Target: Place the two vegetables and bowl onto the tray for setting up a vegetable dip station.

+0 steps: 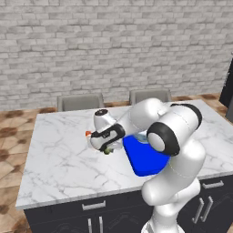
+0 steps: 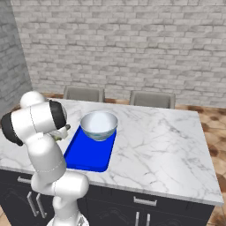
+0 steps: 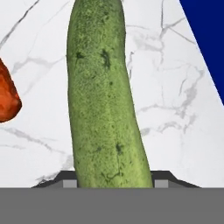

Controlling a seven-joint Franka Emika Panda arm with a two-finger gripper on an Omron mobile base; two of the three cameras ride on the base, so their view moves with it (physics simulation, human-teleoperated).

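Claw point(image 3: 112, 183) clenched on oblong dark green cucumber point(image 3: 103, 100) over white marble table point(image 3: 175, 109); stubby orange carrot point(image 3: 6, 94) beside it.

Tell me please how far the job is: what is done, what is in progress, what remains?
Done: the bowl sits on the far end of the tray. In progress: the gripper is down at the cucumber, fingertips on either side of it on the counter beside the tray. Left: cucumber and carrot are both off the tray.
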